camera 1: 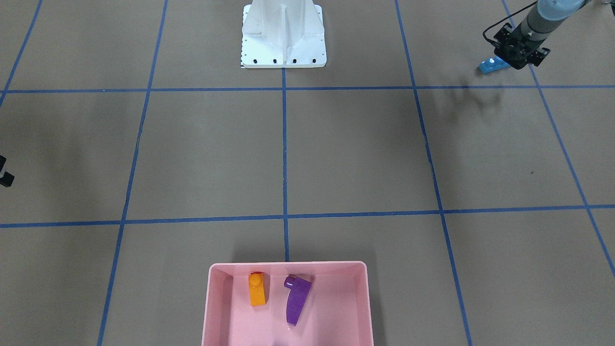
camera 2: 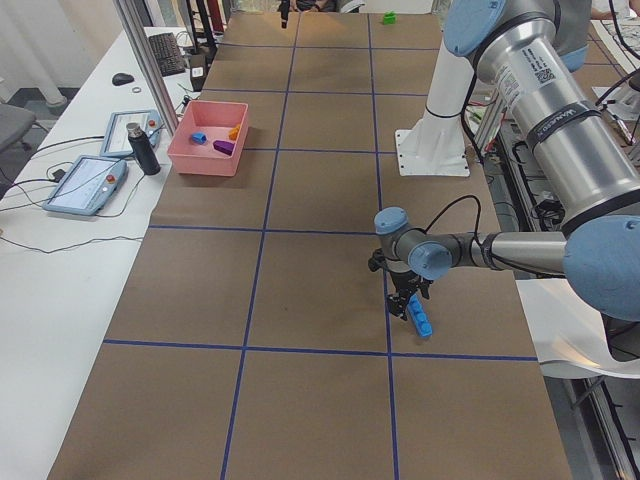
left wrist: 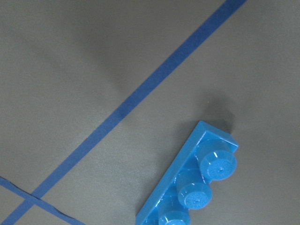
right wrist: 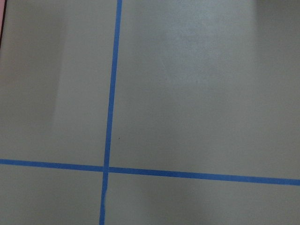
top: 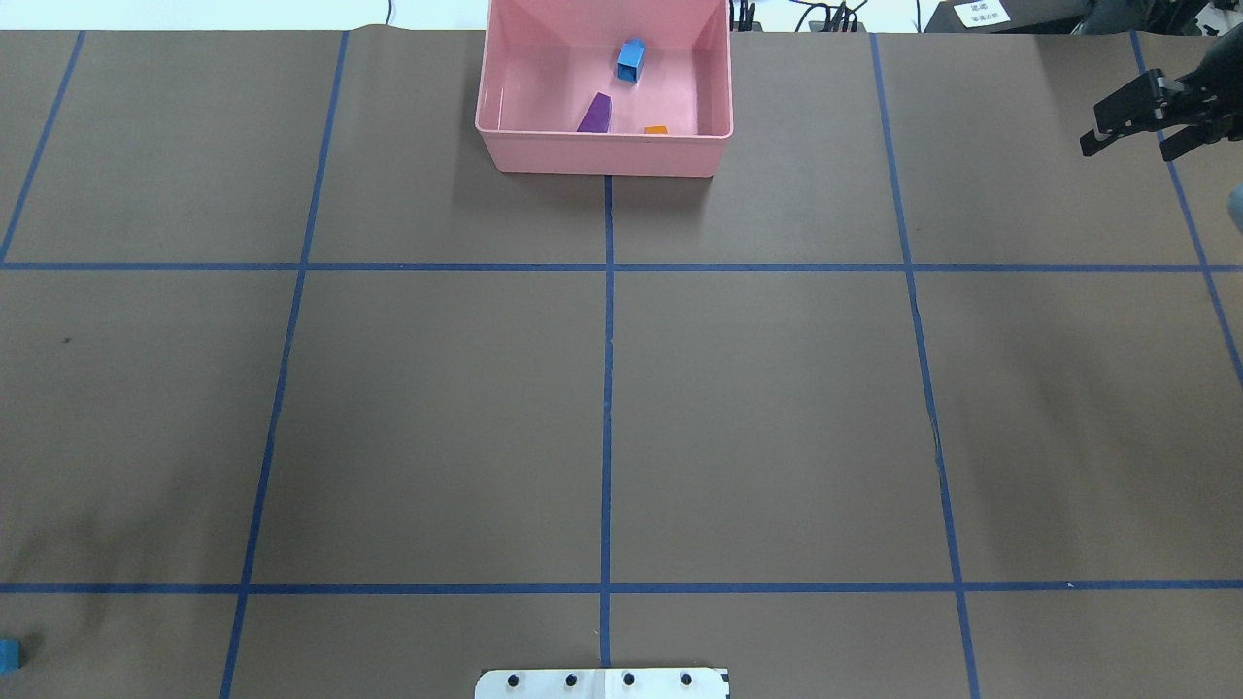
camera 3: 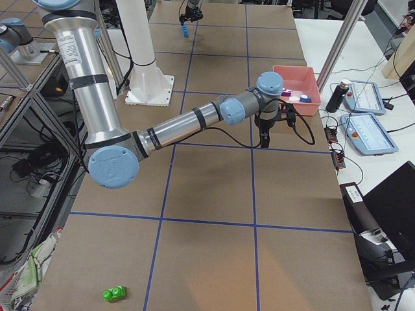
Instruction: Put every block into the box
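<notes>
The pink box (camera 1: 288,264) stands at the table's far edge and holds the orange sloped block (camera 1: 258,289), the purple sloped block (camera 1: 295,300) and the small blue block (top: 630,60). My left gripper (camera 1: 510,60) is near the robot's side of the table, open and empty just above the long blue block (camera 1: 492,64). The block lies on the paper, and it fills the lower right of the left wrist view (left wrist: 192,183). My right gripper (top: 1126,148) is open and empty, to the right of the box. The green block (camera 3: 115,294) lies far out at the table's right end.
The white robot base (camera 1: 283,38) stands at the middle of the near edge. Blue tape lines (right wrist: 110,93) grid the brown paper. A side bench beyond the box carries two tablets and a dark bottle (camera 2: 140,148).
</notes>
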`<state>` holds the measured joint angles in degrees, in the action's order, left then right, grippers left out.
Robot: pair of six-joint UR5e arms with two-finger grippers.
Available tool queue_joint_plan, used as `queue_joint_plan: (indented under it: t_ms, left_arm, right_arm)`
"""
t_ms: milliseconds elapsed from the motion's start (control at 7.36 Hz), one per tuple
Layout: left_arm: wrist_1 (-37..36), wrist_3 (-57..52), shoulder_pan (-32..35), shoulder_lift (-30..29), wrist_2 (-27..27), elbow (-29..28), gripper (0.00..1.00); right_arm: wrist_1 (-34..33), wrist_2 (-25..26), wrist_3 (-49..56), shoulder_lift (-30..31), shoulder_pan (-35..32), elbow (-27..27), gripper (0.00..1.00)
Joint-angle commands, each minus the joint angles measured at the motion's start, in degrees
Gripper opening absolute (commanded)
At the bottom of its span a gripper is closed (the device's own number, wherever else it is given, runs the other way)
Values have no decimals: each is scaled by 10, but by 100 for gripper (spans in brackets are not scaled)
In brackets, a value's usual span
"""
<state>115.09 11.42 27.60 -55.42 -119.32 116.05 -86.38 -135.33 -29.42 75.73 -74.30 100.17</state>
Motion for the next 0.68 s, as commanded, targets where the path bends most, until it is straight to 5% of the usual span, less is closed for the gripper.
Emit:
queue_joint_plan:
  t_ms: [0,544]
  left_arm:
    - [0,4,-33,-6,8,-6,100]
    - [-1,54,-78,-43,36,-28,100]
  right_arm:
    - [0,0,17,20,-14,4,100]
    - [0,-2,110,72,-52,5,100]
